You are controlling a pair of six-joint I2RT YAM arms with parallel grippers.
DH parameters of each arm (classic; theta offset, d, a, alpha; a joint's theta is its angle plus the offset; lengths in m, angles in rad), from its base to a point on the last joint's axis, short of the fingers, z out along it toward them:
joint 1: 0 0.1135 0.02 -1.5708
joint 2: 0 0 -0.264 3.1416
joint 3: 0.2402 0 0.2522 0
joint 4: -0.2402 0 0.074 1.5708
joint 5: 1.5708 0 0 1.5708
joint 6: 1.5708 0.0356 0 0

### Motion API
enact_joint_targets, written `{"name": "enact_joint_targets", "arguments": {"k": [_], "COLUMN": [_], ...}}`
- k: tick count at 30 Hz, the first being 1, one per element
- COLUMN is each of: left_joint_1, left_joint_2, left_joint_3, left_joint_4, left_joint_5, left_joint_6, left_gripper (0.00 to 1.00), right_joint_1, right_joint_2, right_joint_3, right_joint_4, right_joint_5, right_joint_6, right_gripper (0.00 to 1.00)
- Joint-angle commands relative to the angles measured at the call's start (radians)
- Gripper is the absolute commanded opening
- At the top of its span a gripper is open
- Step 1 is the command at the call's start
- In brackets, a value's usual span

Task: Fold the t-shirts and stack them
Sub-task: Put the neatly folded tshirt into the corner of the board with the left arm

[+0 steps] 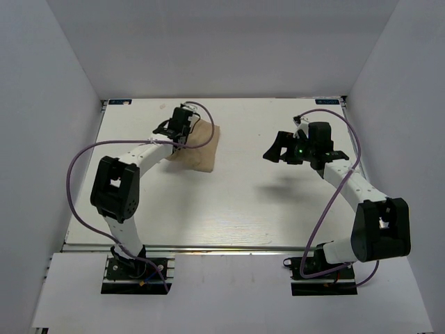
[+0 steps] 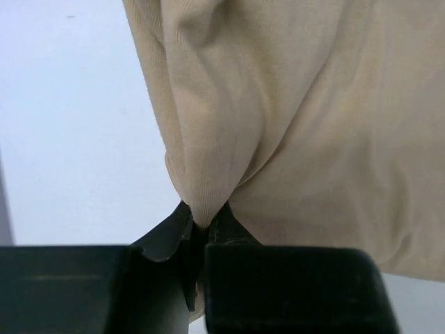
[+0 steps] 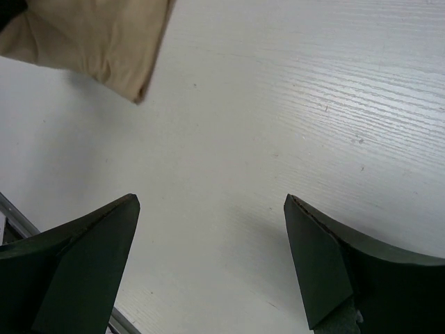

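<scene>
Left wrist view: the left tool (image 2: 202,224) pinches a gathered fold of the tan t-shirt (image 2: 313,125), its jaws nearly together on the cloth. From above, the t-shirt sits bunched on the far left of the white counter (image 1: 236,202). The right tool (image 1: 279,150) hovers well apart from it, jaws wide, holding nothing.

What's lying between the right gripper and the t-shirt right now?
Nothing: only bare white table separates the open right gripper from the t-shirt, as the top view and right wrist view both show.
</scene>
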Motion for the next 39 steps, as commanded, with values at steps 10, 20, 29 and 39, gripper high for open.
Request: {"name": "enact_joint_targets", "arguments": {"k": [10,20,29,39], "left_joint_1": [0.276,0.440,0.527,0.583], "left_joint_2": [0.093,0.323,0.495,0.564], "left_joint_3": [0.215,0.526,0.728,0.850], "left_joint_4": [0.143,0.052,0.036,-0.035], "left_joint_5": [-0.021,0.042,0.080,0.094], "left_joint_6": [0.300,0.301,0.311,0.264], "left_gripper": [0.00,0.00,0.00,0.00], "right_joint_1": [-0.003,0.000,-0.001,0.000], "right_joint_2": [0.068,0.139,0.162,0.208], "right_joint_3": [0.114,0.143,0.154,0.154], "right_joint_4": [0.010,0.026,0.014,0.034], "right_joint_5": [0.018,-0.010,-0.004,-0.025], "right_joint_6": [-0.005,0.037,0.035,0.063], "right_gripper": [0.90,0.90,0.90,0.90]}}
